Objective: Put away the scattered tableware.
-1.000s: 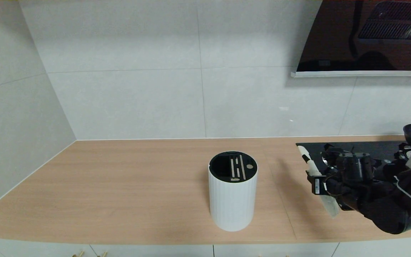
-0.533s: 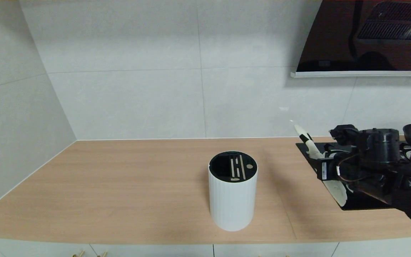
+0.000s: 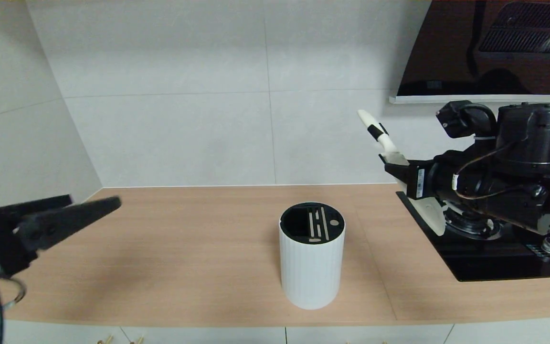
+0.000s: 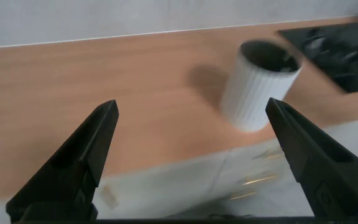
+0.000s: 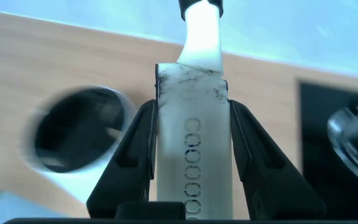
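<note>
A white ribbed utensil holder [image 3: 312,267] with a black slotted top stands upright on the wooden counter [image 3: 184,239], near its front edge. My right gripper [image 3: 401,179] hangs in the air to the right of the holder and higher than it, shut on a white knife [image 3: 428,213]. The handle, with a black band, points up and left; the blade points down. In the right wrist view the knife [image 5: 191,93] sits between the fingers of the right gripper [image 5: 192,106], with the holder [image 5: 73,143] to the left. My left gripper [image 3: 94,200] is open over the counter's left end. The left wrist view has the left gripper [image 4: 191,106] apart from the holder [image 4: 257,93].
A black cooktop [image 3: 485,263] with a burner [image 3: 470,227] is set into the counter's right end, under my right arm. A dark range hood [image 3: 494,48] hangs above it. Tiled walls close the back and left. Drawer fronts [image 4: 229,180] lie below the counter's edge.
My right arm has lifted the knife from low over the counter by the cooktop, up and to the left. The left gripper has come into the head view at the left.
</note>
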Tool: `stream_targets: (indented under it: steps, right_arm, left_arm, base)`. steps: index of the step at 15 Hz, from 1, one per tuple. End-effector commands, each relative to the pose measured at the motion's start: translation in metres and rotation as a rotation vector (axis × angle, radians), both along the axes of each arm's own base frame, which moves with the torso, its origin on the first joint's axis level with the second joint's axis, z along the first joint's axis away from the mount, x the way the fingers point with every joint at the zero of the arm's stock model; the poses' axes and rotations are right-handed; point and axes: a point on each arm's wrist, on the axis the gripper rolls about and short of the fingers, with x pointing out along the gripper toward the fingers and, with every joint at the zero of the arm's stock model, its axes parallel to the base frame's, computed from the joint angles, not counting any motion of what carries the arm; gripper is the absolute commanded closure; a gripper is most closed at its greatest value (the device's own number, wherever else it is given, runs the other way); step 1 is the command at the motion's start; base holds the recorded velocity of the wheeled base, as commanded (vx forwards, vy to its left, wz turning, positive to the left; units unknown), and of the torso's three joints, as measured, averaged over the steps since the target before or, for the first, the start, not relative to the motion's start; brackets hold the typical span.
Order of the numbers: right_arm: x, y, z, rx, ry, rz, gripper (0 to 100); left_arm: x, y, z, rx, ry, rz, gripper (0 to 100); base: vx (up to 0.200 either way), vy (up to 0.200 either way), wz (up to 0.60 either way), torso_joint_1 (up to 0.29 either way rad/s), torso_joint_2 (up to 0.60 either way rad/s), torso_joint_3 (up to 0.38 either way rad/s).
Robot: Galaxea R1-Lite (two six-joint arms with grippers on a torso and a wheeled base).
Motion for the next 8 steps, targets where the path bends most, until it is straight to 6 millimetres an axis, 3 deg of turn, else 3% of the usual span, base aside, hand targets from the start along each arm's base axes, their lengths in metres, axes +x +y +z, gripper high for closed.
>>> stream_targets:
  steps: [1, 4, 8]
  right_arm:
    - [-0.009, 0.016, 0.012, 0.018, -0.030, 0.055, 100]
    - [-0.022, 0.040, 0.009, 0.022, -0.014, 0.116, 100]
    - [-0.039, 0.063, 0.007, 0.083, 0.022, 0.173, 100]
  left_arm:
    - [0.083, -0.054, -0.016, -0.138, 0.123, -0.131, 0]
    - [0.098, -0.076, -0.028, -0.196, 0.141, -0.180, 0]
    - [0.101, -0.111, -0.029, -0.490, 0.220, -0.282, 0]
  base:
    - [0.000, 0.000, 0.00, 0.000, 0.00, 0.000]
    - [0.000, 0.000, 0.00, 0.000, 0.00, 0.000]
    - [0.000, 0.000, 0.00, 0.000, 0.00, 0.000]
